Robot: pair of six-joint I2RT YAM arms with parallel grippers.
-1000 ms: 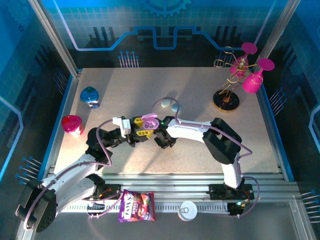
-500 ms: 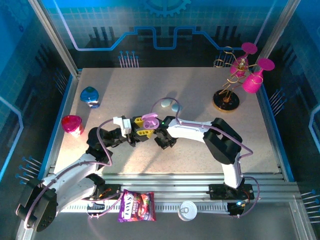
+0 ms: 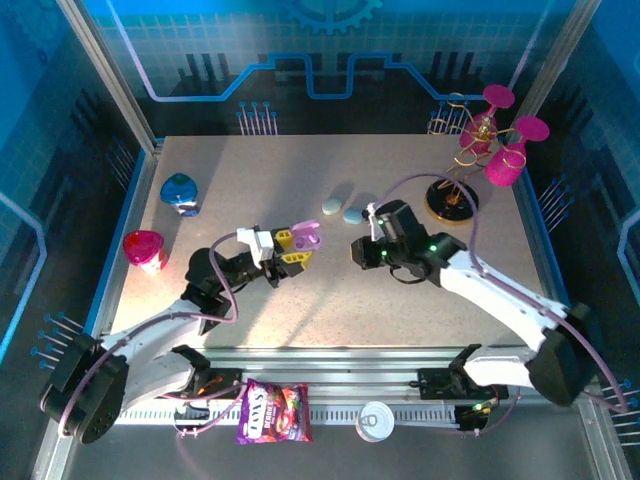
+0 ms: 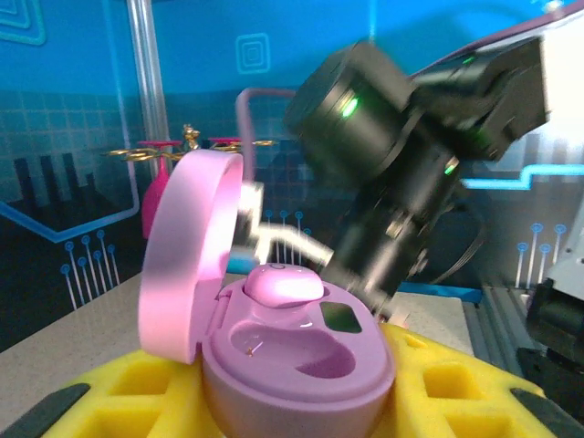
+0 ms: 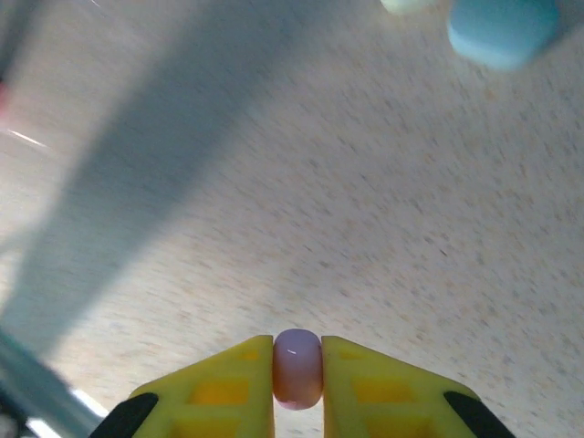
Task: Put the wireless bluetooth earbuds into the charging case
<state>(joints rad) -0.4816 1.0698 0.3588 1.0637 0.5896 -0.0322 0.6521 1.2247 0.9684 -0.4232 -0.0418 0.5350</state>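
Top view, left side of the table (image 3: 250,160): we see a blue object (image 3: 179,192) and a pink object (image 3: 145,250), both well apart from the arms.

The left gripper (image 3: 295,252) is clamped on the purple charging case (image 3: 305,237), lid open. From above we can't read the inside. The left wrist view fills that in:
- the case (image 4: 292,383) sits between the yellow fingers (image 4: 128,388)
- the lid (image 4: 187,255) stands up on the left
- one earbud (image 4: 283,283) is seated in the far well
- the near well (image 4: 306,351) is empty

The right arm is a blur behind the case.

Near mid-table, a pale green-white case (image 3: 331,206) and a light blue case (image 3: 353,214) lie closed, just beside each other.

The right gripper (image 3: 358,250) is right of the purple case and apart from it. From above we can't tell whether it carries anything. In the right wrist view the gripper (image 5: 297,351) is pinched narrow on a purple earbud (image 5: 297,370), held above the speckled table. The light blue case (image 5: 502,32) shows at the top right.

Far right: pink glasses (image 3: 505,165) hang on a gold stand (image 3: 452,200).

Near edge: a snack bag (image 3: 273,412) and a white lid (image 3: 378,420).
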